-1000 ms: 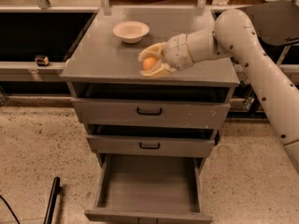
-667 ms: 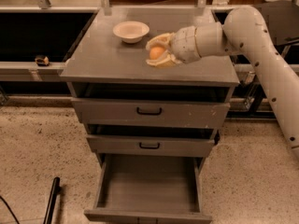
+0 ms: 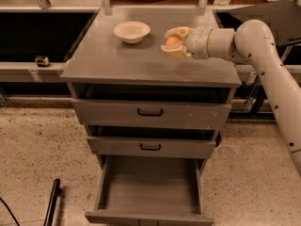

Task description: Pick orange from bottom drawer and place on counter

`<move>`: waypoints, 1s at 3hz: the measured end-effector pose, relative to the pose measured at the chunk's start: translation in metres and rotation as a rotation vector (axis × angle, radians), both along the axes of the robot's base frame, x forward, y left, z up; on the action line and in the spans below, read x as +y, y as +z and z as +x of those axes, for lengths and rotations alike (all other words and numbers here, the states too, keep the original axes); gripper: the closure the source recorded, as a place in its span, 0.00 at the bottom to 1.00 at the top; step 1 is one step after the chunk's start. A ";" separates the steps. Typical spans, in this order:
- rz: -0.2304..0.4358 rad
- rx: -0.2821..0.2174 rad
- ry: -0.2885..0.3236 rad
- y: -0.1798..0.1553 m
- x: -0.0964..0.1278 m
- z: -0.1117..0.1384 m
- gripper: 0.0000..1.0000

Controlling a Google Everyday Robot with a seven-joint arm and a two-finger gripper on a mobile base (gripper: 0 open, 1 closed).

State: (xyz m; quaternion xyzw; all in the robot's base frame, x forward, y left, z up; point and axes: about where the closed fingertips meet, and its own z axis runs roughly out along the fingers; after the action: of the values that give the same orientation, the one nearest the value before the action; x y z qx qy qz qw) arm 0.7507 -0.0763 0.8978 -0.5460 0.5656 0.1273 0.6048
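My gripper (image 3: 172, 42) is over the right part of the counter (image 3: 117, 60), reaching in from the right. It is shut on the orange (image 3: 173, 42), a small round fruit held between the cream fingers (image 3: 175, 52), close above the counter top. The bottom drawer (image 3: 149, 192) is pulled out below, a plain grey box with nothing showing inside.
A cream bowl (image 3: 131, 31) stands on the counter left of the gripper. Two shallower drawers with black handles (image 3: 150, 112) sit under the top, slightly ajar. A black rod (image 3: 51, 204) lies on the speckled floor at lower left. Dark shelving flanks the cabinet.
The gripper with the orange has moved back and to the right over the counter, away from the front edge.
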 end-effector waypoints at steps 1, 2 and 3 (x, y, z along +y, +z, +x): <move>-0.009 0.068 -0.054 -0.017 -0.010 0.027 1.00; -0.010 0.077 -0.061 -0.018 -0.011 0.030 1.00; -0.055 0.125 -0.059 -0.028 0.003 0.040 1.00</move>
State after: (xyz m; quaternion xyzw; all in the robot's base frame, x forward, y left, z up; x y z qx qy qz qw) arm 0.7910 -0.0732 0.8702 -0.5364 0.6215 0.1276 0.5566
